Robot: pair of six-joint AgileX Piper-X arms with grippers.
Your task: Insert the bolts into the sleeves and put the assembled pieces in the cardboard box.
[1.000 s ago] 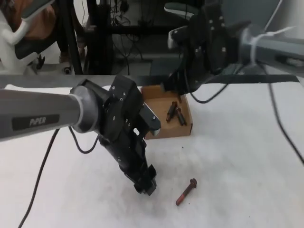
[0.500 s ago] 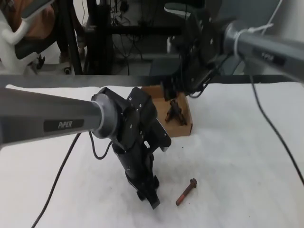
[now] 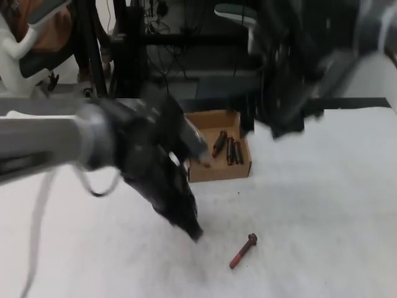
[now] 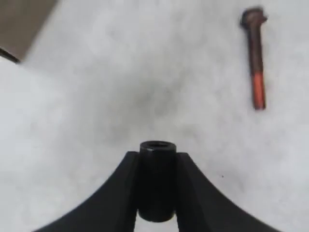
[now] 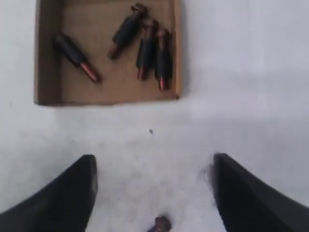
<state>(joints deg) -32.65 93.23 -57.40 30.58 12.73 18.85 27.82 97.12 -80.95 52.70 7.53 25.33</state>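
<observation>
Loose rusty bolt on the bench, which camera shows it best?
The left wrist view: the rusty bolt lies whole, head to tip. The high view shows it smaller; the right wrist view catches just one end.

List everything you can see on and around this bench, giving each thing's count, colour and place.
Cardboard box: one, brown, open-topped, on the bench towards its far side.
Assembled pieces: four, black sleeves on rust-coloured bolts, lying inside the cardboard box.
Loose bolt: one, rust-coloured with an orange tip, lying on the bench nearer than the box.
Sleeve: one, black, clamped between the left gripper's fingers.
Bench: one, white surface, under everything.
Dark frame: black, in the room beyond the bench, count unclear.
Left gripper: one, black, shut on the sleeve, beside the loose bolt.
Right gripper: one, black, open, above the bench between box and loose bolt.
</observation>
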